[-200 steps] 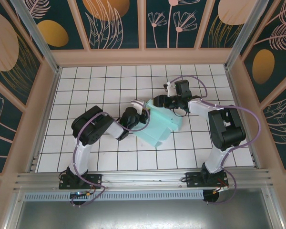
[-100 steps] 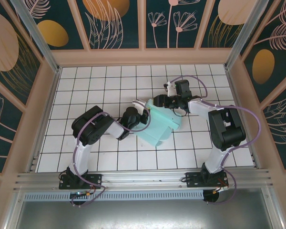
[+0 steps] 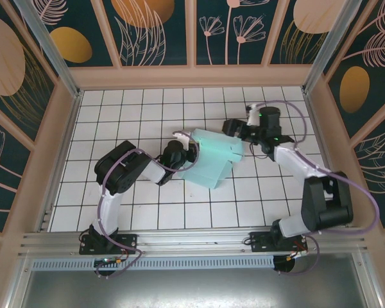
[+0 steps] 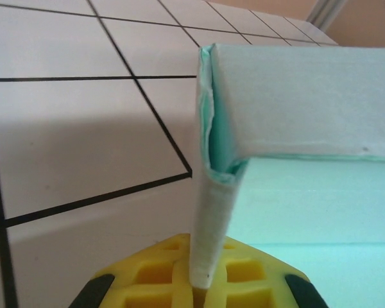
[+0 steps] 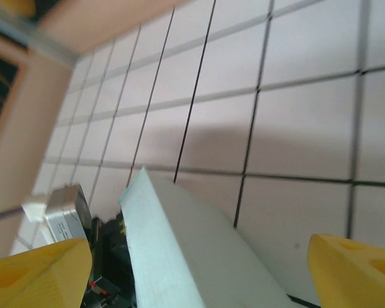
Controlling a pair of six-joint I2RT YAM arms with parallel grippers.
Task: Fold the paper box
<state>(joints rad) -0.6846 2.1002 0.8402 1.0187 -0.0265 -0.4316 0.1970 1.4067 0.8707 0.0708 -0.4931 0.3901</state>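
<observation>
paper box [image 3: 212,157] | mint, part-folded, one wall up | l claw [image 4: 202,287] clamped on it | r claw [image 5: 194,269] apart

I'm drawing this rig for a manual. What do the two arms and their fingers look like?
The left arm and right arm match: white links, bulky black joint housings, a lilac cable looping alongside. The fingers are yellow moulded plastic with a gridded face.

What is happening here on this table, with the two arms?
Two robot arms are folding a pale mint paper box on the table. The left hand is shut on an upright flap at the box's left edge. The right hand is open at the far right side, card between its fingers but not gripped.
</observation>
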